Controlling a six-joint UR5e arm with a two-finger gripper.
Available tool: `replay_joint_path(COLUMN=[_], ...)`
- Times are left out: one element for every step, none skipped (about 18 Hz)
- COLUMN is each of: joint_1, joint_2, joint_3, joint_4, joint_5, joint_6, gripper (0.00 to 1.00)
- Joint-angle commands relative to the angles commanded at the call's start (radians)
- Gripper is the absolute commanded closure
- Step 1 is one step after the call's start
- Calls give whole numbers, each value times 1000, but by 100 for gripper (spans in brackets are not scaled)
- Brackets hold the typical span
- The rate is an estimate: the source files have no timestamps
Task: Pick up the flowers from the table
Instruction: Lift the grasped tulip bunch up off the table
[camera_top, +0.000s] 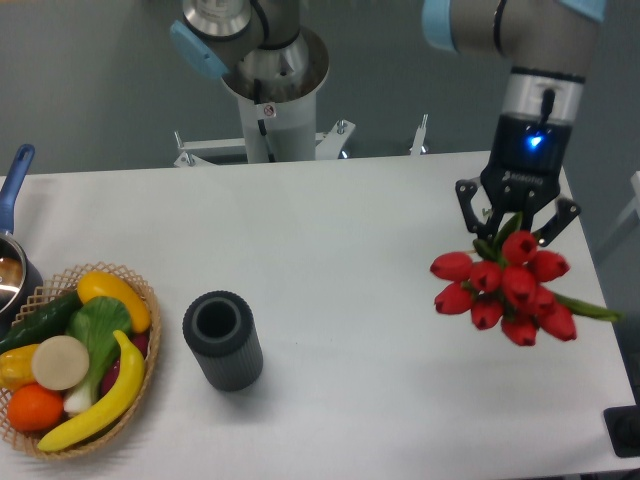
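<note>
The flowers (505, 285), a bunch of red tulips with green stems, hang in the air above the right side of the white table (330, 250). My gripper (515, 228) points down from above and is shut on the stems just above the blooms. One green leaf sticks out to the right near the table's edge. The tied part of the stems is hidden between the fingers.
A dark grey cylinder (222, 340), open at the top, stands left of centre. A wicker basket (75, 355) of coloured fruit and vegetables sits at the front left, with a blue-handled pot (12, 240) behind it. The arm's base (270, 90) rises at the back.
</note>
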Motion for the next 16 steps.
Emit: replay_joint_path(joint_1=[2, 3, 3, 5, 8, 11, 14, 14, 17, 24, 26, 26, 29, 31, 31, 31], joint_2=[0, 0, 0, 0, 0, 2, 2, 2, 2, 2, 2, 2, 2, 2, 2, 0], joint_3=[0, 0, 2, 2, 0, 2, 2, 2, 2, 2, 3, 3, 5, 8, 8, 6], joint_4=[0, 0, 0, 0, 0, 0, 0, 0, 0, 0, 0, 0, 0, 0, 0, 0], joint_5=[-3, -8, -9, -14, -14, -14, -15, -20, -32, -44, -49, -49, -52, -55, -61, -67], joint_6=[0, 0, 0, 0, 0, 0, 0, 0, 2, 0, 0, 0, 0, 0, 0, 0], gripper=[67, 67, 67, 67, 67, 67, 67, 67, 67, 67, 67, 67, 67, 67, 67, 67])
